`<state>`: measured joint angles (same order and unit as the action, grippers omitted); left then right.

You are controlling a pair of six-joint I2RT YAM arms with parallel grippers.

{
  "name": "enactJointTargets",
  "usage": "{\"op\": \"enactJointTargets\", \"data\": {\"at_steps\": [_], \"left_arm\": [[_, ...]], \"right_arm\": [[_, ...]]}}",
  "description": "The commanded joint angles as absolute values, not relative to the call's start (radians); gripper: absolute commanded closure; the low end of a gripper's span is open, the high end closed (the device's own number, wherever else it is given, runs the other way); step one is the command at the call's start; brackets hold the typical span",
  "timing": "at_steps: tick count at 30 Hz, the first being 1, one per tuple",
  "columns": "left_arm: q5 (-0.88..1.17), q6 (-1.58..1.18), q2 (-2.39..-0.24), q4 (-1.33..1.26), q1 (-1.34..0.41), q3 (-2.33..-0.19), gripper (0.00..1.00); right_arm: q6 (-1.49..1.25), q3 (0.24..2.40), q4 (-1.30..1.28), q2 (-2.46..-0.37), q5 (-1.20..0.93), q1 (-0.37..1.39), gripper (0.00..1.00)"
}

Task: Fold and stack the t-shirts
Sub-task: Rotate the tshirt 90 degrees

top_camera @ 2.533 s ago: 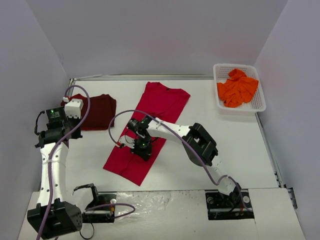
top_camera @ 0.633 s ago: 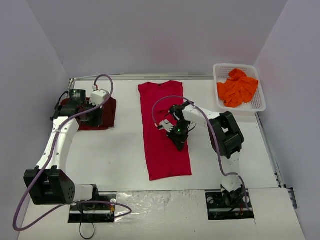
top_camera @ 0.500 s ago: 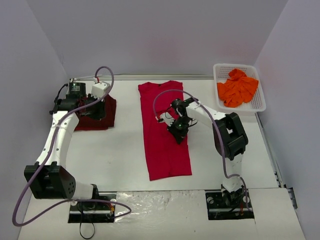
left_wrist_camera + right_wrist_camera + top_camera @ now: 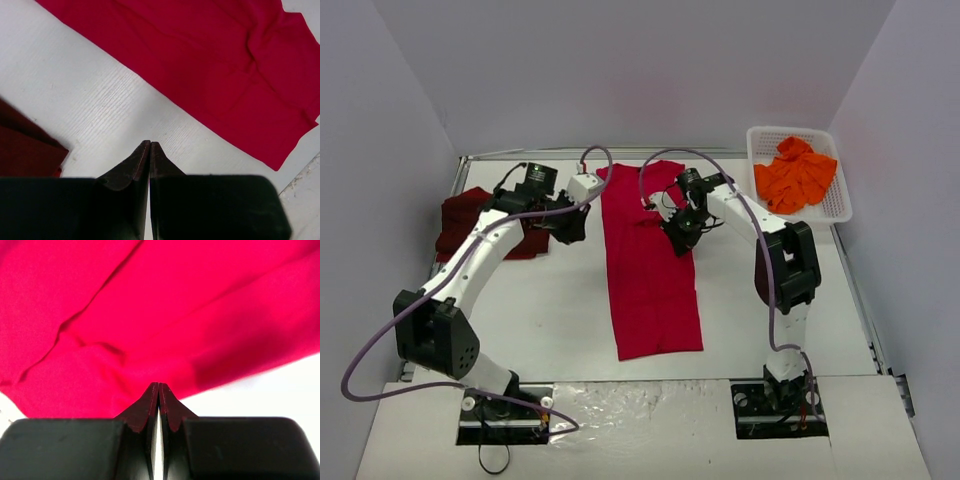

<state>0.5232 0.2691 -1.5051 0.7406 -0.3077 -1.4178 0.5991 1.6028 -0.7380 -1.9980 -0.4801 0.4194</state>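
At the far part of the counter (image 4: 560,300), the left pincer (image 4: 150,143) hangs clenched and empty over bare surface, just beside the left edge of the red t-shirt (image 4: 650,270). Half a second ago it was over the maroon t-shirt (image 4: 458,222) at the far left. It has since swung right, leaving that folded shirt behind. Across the cloth, the right pincer (image 4: 158,385) is also clenched, its tips over the shirt's right edge. Whether it pinches any fabric I cannot tell, though none shows between the fingers. It has slid farther along that edge than it was a moment ago.

Earlier the red t-shirt lay slanted. Now it runs straight from near to far down the middle of the counter as a long narrow strip, with soft creases and a loose ripple toward the far end. With both pincers flanking its far part, the lengthwise fold looks finished, and a crosswise fold seems to come next. The orange t-shirt (image 4: 795,178) lies crumpled in the basket (image 4: 825,205) at the far right, not yet folded.
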Motion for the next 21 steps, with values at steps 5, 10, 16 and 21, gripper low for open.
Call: {"op": "enactJointTargets", "data": {"at_steps": [5,10,16,21], "left_arm": [[0.445,0.322,-1.532,0.655,-0.486,-1.351,0.98],[0.407,0.322,-1.583,0.575,-0.551,-1.313,0.98],[0.354,0.333,-1.695,0.532,-0.604,-1.322,0.98],[0.376,0.319,-1.772,0.496,-0.618,-1.331,0.98]], "right_arm": [[0.542,1.825,-0.773,-2.193,-0.604,0.354,1.00],[0.512,1.947,-0.778,-2.298,-0.615,0.338,1.00],[0.520,1.968,-0.779,-2.330,-0.614,0.324,1.00],[0.519,1.971,-0.779,-2.336,-0.623,0.307,1.00]]}}
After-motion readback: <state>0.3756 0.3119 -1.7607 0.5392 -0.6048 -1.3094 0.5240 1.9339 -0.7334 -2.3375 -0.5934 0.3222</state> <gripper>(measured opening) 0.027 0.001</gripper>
